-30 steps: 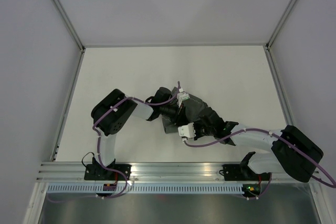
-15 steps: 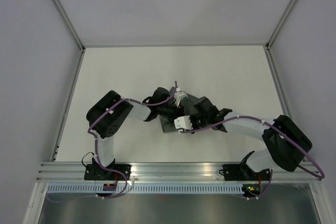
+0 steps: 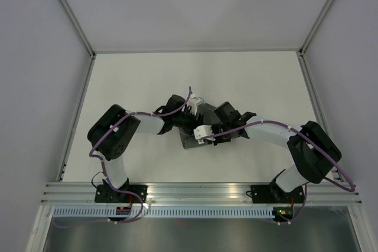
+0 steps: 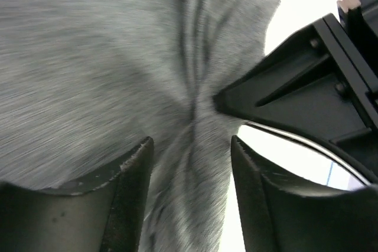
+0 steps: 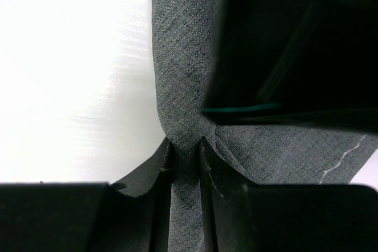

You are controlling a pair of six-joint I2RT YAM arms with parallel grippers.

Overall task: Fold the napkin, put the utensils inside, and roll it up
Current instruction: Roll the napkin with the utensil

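The left end effector point(image 4: 189, 143) has just opened off the napkin point(image 4: 88, 57), leaving the fold just ahead clamped in the right end effector point(image 5: 185, 146) alone to finish.

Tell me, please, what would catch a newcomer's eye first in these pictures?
A bunched dark grey napkin lies at the middle of the white table. The right gripper pinches a fold of it, while the left gripper, close beside, stands open astride a ridge of the cloth.
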